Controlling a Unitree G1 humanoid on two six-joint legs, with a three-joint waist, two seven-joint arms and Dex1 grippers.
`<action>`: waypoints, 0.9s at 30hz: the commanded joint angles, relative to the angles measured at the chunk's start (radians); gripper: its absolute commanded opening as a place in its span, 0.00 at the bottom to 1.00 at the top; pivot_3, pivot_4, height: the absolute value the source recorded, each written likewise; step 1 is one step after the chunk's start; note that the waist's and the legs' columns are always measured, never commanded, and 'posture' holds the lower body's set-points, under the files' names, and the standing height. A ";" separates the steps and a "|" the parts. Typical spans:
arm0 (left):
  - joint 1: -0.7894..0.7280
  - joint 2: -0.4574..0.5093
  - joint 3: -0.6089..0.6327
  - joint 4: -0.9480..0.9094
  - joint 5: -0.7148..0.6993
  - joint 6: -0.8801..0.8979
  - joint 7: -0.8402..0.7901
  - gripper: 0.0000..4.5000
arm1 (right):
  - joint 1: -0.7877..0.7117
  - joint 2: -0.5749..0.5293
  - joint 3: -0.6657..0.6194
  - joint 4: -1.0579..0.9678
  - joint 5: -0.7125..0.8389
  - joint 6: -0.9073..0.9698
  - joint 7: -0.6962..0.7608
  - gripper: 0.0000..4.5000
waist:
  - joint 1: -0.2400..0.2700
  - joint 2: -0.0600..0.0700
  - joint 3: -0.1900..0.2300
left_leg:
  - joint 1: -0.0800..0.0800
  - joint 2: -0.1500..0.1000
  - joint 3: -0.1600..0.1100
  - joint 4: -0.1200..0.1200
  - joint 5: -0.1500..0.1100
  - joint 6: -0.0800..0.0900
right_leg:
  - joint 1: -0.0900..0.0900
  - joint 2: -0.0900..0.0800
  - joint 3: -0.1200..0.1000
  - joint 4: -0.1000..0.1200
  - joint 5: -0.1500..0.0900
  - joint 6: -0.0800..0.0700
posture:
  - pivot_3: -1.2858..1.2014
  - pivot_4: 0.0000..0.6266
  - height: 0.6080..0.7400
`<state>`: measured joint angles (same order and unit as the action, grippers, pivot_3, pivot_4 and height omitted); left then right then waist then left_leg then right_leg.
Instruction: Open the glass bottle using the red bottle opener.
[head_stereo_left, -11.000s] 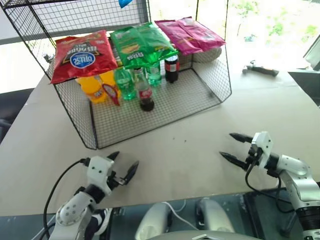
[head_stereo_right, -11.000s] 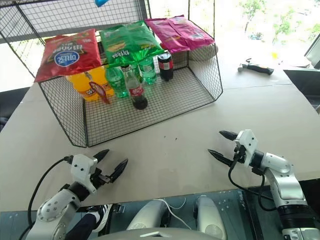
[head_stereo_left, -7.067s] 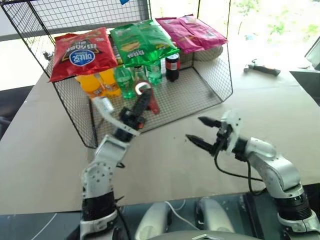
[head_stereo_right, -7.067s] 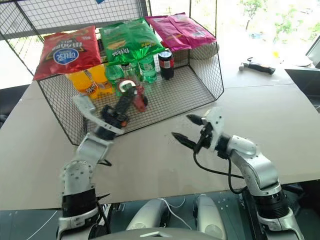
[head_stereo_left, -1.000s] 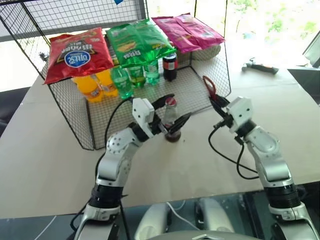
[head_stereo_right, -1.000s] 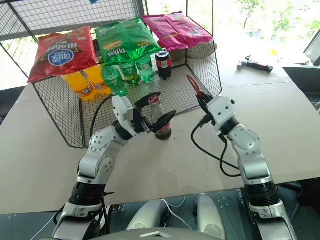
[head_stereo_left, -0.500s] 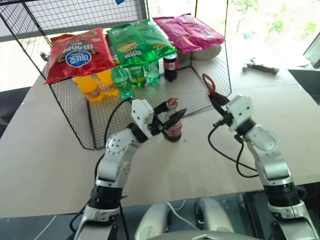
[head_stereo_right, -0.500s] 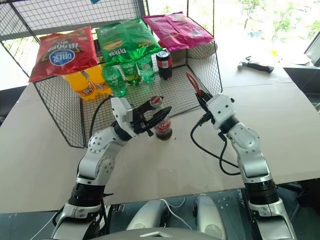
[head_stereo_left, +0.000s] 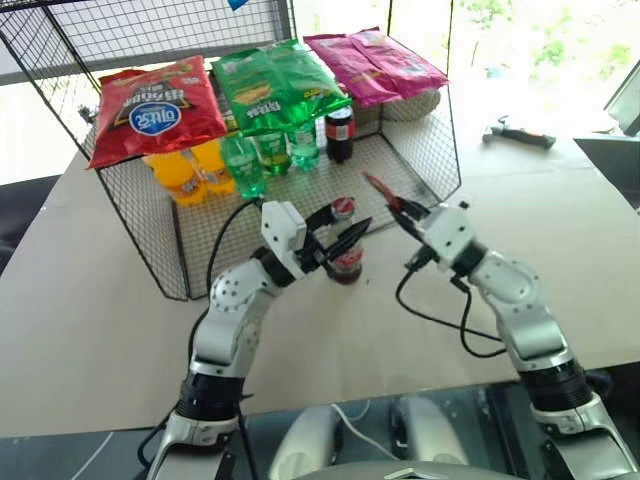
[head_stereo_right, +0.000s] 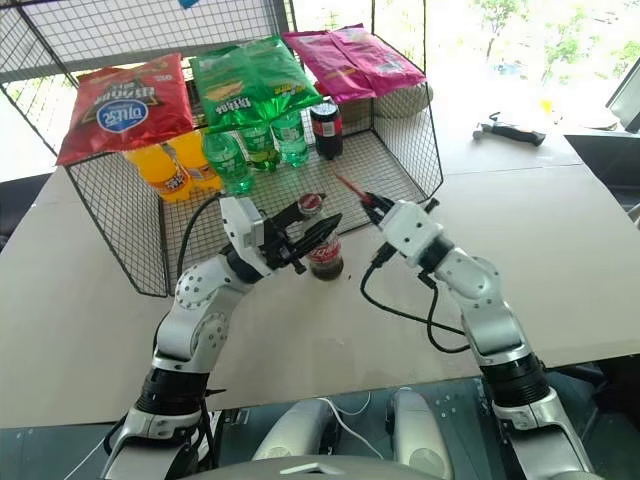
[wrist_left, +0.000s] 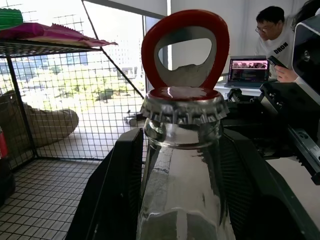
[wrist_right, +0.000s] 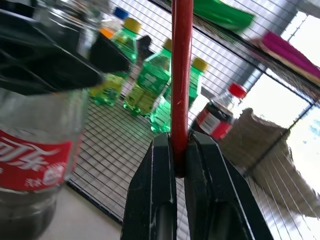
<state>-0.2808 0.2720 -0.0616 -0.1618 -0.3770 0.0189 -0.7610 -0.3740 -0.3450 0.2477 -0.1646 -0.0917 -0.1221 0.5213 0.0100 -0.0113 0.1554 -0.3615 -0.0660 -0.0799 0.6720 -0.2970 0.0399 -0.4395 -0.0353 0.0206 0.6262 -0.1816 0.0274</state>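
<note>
The left gripper (head_stereo_left: 342, 228) is closing its two black fingers (wrist_left: 120, 190) around the neck of the glass bottle (head_stereo_left: 345, 252), partly spread to that width and gripping it just under the crimped metal cap (wrist_left: 184, 107). The right gripper (head_stereo_right: 372, 205) is pinching the red bottle opener (head_stereo_right: 350, 187) with its fingers (wrist_right: 160, 200) fully together on the slim flat handle. The opener's ring-shaped head (wrist_left: 185, 49) is sitting just behind the cap in the left wrist view; whether it is touching the cap cannot be told.

The bottle is standing upright on the pale tabletop (head_stereo_left: 90, 310), just in front of the open wire-mesh rack (head_stereo_left: 430, 160). It is clear contoured glass holding dark drink, and its red label (wrist_right: 30, 160) is carrying white Chinese lettering.

Inside the rack, green plastic bottles (head_stereo_left: 245, 165) with yellow caps, orange drink bottles (head_stereo_left: 185, 172) and a squat dark bottle (head_stereo_left: 340, 133) with a red band are standing on the gridded floor. On top, a red snack bag (head_stereo_left: 155, 108), a green bag (head_stereo_left: 275, 85) and a pink bag (head_stereo_left: 375, 65) are lying flat; their printing is not readable. A person (wrist_left: 272, 37) is sitting by a laptop (wrist_left: 247, 70) in the background.
</note>
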 joint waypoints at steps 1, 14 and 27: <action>0.008 0.012 -0.009 0.019 0.027 -0.005 0.004 0.36 | -0.041 -0.005 0.062 0.024 -0.084 -0.102 0.006 0.00 | 0.000 -0.001 -0.001 | 0.000 0.000 0.000 0.000 0.000 0.000 | 0.000 0.000 0.000 0.000 0.000 0.000 | 0.52 0.24 0.96; 0.008 0.014 -0.013 0.026 0.030 -0.008 0.013 0.36 | -0.078 -0.047 0.118 0.187 -0.416 -0.349 -0.192 0.00 | 0.001 -0.002 -0.006 | 0.007 0.000 0.000 0.000 0.000 -0.001 | 0.006 0.000 0.000 0.000 0.000 0.000 | 0.52 0.24 0.96; 0.011 0.011 -0.011 0.026 0.033 -0.003 0.012 0.36 | -0.127 -0.050 0.159 0.318 -0.582 -0.453 -0.323 0.00 | -0.009 -0.002 -0.006 | 0.018 0.001 0.001 -0.001 0.001 -0.001 | 0.017 0.001 0.001 0.000 -0.001 0.000 | 0.52 0.24 0.96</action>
<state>-0.2705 0.2812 -0.0560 -0.1421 -0.3584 0.0118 -0.7524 -0.5096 -0.3943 0.3247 0.1246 -0.6084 -0.5485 0.1753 0.0007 -0.0137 0.1491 -0.3439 -0.0654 -0.0786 0.6713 -0.2962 0.0388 -0.4227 -0.0338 0.0219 0.6259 -0.1821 0.0274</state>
